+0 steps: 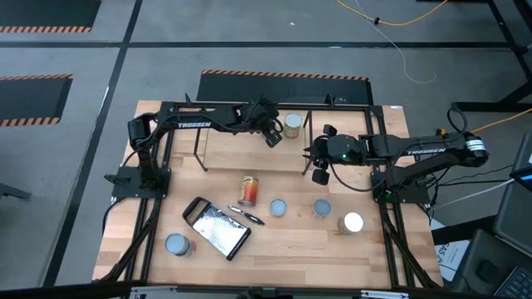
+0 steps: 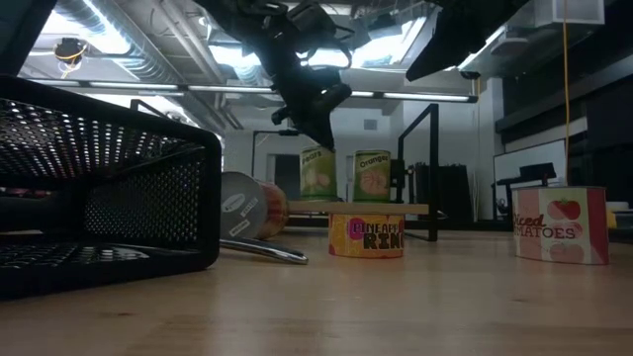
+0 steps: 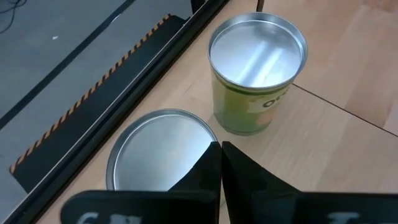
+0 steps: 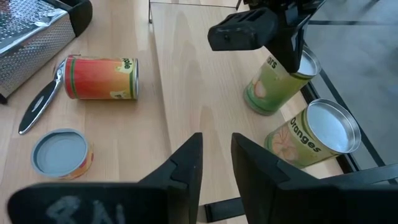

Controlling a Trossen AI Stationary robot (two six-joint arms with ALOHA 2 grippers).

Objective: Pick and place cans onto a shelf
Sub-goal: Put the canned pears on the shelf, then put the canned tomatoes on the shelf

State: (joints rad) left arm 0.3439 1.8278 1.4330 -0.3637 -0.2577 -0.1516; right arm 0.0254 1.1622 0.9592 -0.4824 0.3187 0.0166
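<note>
**Left gripper shut and empty above the shelved cans**

Left gripper [image 1: 272,137] is seen just above centre in the high view, fingers pressed together, nothing held — two cans [image 3: 258,74] stand beneath it on the shelf [image 1: 249,149]. Right gripper [image 1: 318,173] hangs right of centre, fingers partly apart and empty. A placing appears finished; five cans are left lower down, one red-labelled can [image 1: 248,190] on its side. Next — a descent onto one of them is called for.
</note>
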